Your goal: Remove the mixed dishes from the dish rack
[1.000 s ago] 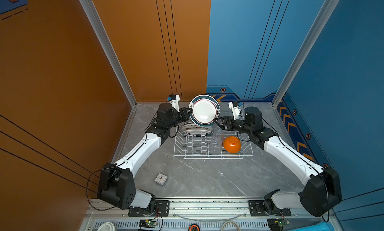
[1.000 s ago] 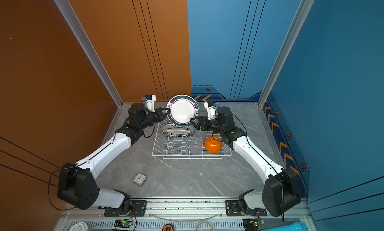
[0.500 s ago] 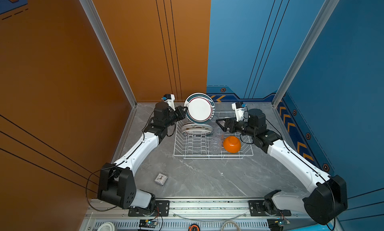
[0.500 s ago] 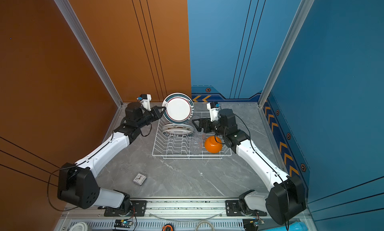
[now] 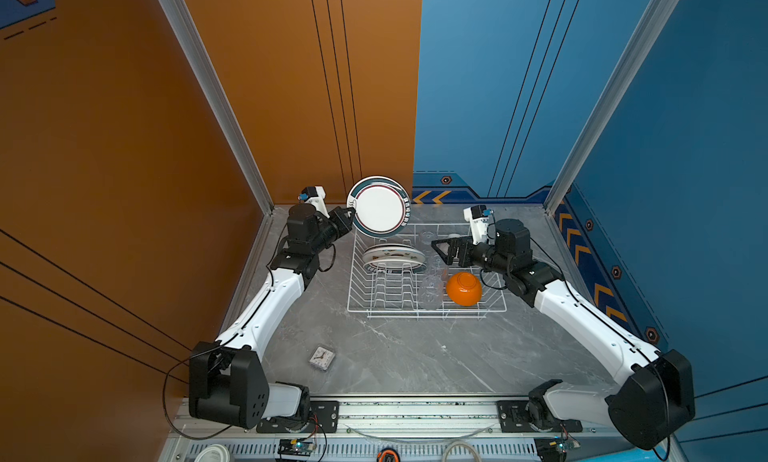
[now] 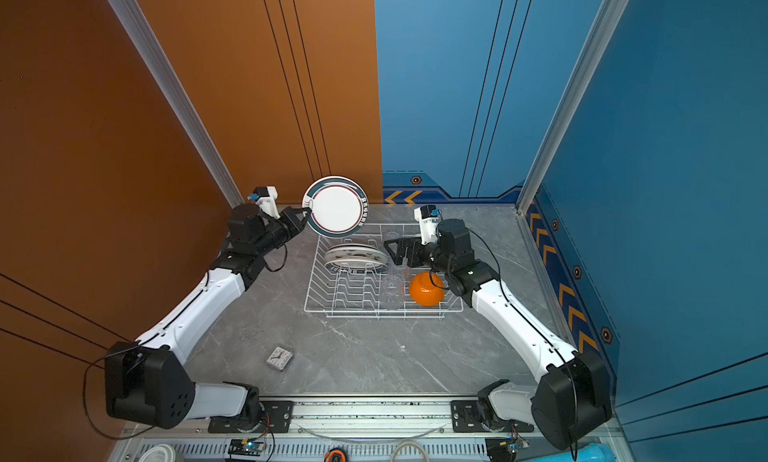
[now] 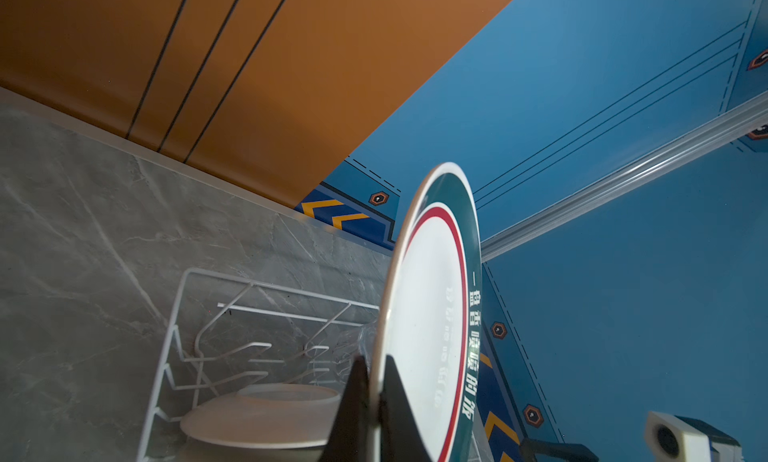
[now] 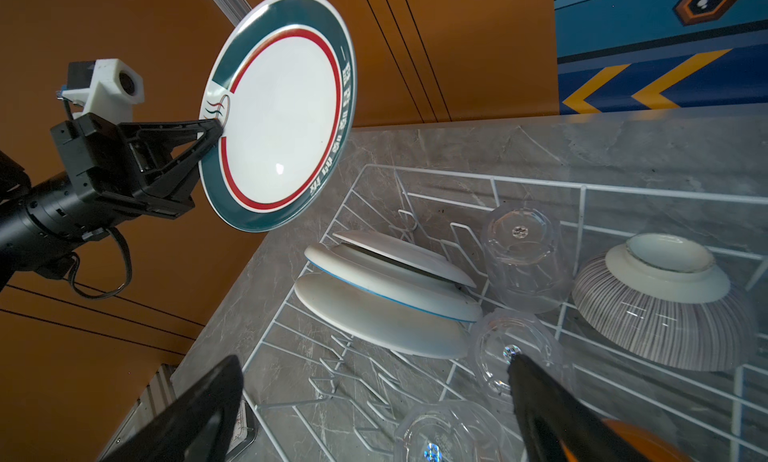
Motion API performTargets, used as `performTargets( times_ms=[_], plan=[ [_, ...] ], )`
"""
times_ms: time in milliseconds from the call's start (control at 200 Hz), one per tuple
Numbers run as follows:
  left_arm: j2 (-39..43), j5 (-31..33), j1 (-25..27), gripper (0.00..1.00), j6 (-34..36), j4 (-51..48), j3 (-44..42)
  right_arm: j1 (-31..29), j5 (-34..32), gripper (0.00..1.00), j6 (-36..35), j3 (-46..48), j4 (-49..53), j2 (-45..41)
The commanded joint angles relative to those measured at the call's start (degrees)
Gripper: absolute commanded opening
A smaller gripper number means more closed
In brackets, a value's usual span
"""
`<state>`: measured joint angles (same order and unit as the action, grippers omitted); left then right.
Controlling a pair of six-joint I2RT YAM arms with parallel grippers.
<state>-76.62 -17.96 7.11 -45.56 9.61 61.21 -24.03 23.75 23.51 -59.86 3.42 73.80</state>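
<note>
The left hand (image 5: 351, 215) is clamped on the rim of a green-banded plate (image 5: 380, 206), holding it on edge in the air above the far left corner of the dish rack (image 5: 428, 311). The right hand (image 5: 437, 252) hovers over the rack's middle with its jaws spread wide and empty — clear tumblers (image 5: 431, 291) stand beneath it, the orange bowl (image 5: 464, 288) just beside them. More plates (image 5: 393, 258) lean together on the dividers, a ribbed bowl (image 8: 660, 306) sits inverted at the rack's far side, and a small clock (image 5: 322, 358) lies on the bench (image 5: 415, 356), well apart.
</note>
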Motion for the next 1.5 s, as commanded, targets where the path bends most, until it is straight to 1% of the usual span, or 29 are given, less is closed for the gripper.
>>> performTargets(
  times_ms=[0, 220, 375, 491, 646, 771, 891, 1001, 1231, 1492],
  plan=[
    [4.34, 3.14, -4.02, 0.0, -2.55, 1.45, -4.15, -0.16, -1.25, 1.0, -1.88, 1.12, 2.55, -1.8],
    [10.78, 9.85, -13.02, 0.0, -2.65, -3.49, -12.79, -0.19, -1.33, 1.0, -2.39, 2.43, 3.84, -3.91],
    [12.3, 11.19, -18.13, 0.0, -3.14, -4.88, -17.59, -0.18, -1.01, 1.0, -3.1, 2.73, 4.93, -3.68],
    [13.23, 12.1, -20.65, 0.0, -3.7, -5.09, -20.75, -0.33, -0.15, 1.0, -3.35, 2.55, 6.26, -3.06],
    [12.34, 13.72, -21.91, 0.0, -2.78, -6.52, -23.88, -1.92, -2.3, 1.0, -6.15, 2.56, 9.6, -3.33],
    [10.28, 12.7, -22.32, 0.0, -3.53, -4.34, -26.64, -3.13, -4.61, 1.0, -7.46, 3.0, 12.0, -3.99],
    [7.91, 11.05, -22.23, 0.0, -3.57, -3.07, -28.49, -3.56, -5.8, 1.0, -7.84, 5.02, 11.96, -4.96],
    [7.07, 11.12, -22.33, 0.0, -3.84, -1.29, -30.47, -3.57, -6.78, 1.0, -7.6, 6.56, 11.97, -4.99],
    [4.02, 10.67, -22.34, 0.0, -2.43, -1.15, -31.22, -4.0, -7.86, 1.0, -7.62, 7.52, 11.87, -4.13],
    [-1.1, 7.99, -22.33, 0.0, -2.69, 0.99, -31.39, -5.53, -9.24, 1.0, -8.04, 6.34, 11.77, -0.84]
  ],
)
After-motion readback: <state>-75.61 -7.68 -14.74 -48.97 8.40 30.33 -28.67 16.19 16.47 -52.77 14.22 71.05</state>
